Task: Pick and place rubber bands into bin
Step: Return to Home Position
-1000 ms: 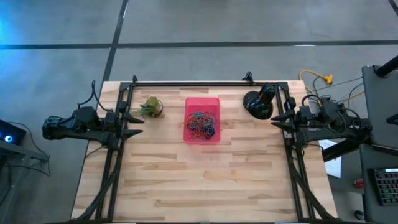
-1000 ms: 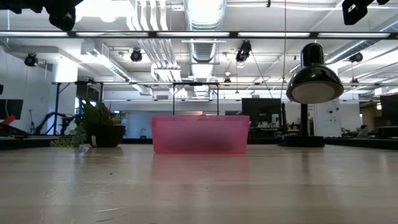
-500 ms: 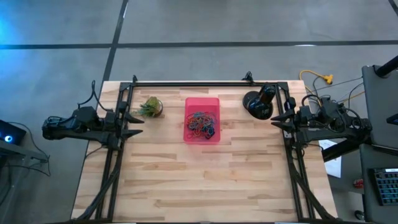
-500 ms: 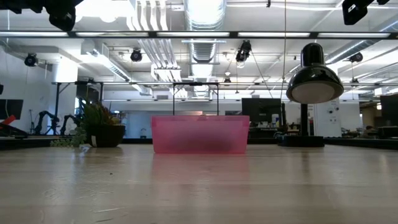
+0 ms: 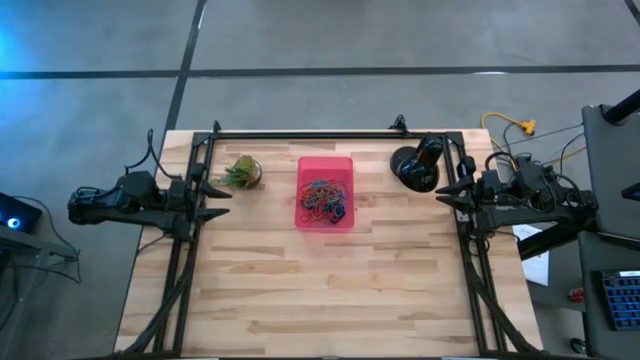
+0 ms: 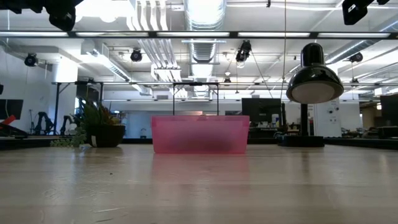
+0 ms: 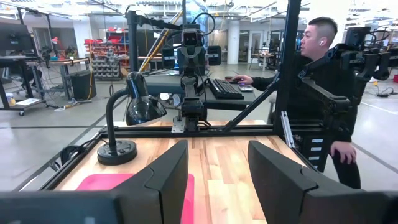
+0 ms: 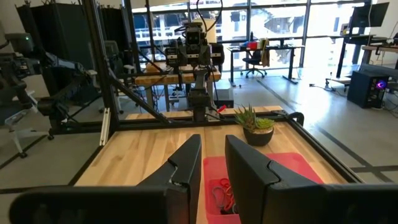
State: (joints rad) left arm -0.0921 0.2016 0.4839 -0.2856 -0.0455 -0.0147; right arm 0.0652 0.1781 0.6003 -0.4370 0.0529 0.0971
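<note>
The pink bin (image 5: 325,163) stands on the wooden table at its far middle, with a heap of coloured rubber bands (image 5: 323,201) lying inside it. The low view shows the bin's near wall (image 6: 200,134). My left gripper (image 5: 218,201) hovers at the table's left edge, level and open, pointing toward the bin (image 7: 112,186). My right gripper (image 5: 443,195) hovers at the right edge, level, its fingers (image 8: 186,162) a narrow gap apart with nothing between them. It faces the bin (image 8: 286,165) and the rubber bands (image 8: 222,193).
A small potted plant (image 5: 242,172) stands left of the bin and a black desk lamp (image 5: 415,165) right of it. A black metal frame (image 5: 300,133) runs along the far edge and both sides. A person (image 7: 323,81) sits beyond the right side. The table's near half is bare wood.
</note>
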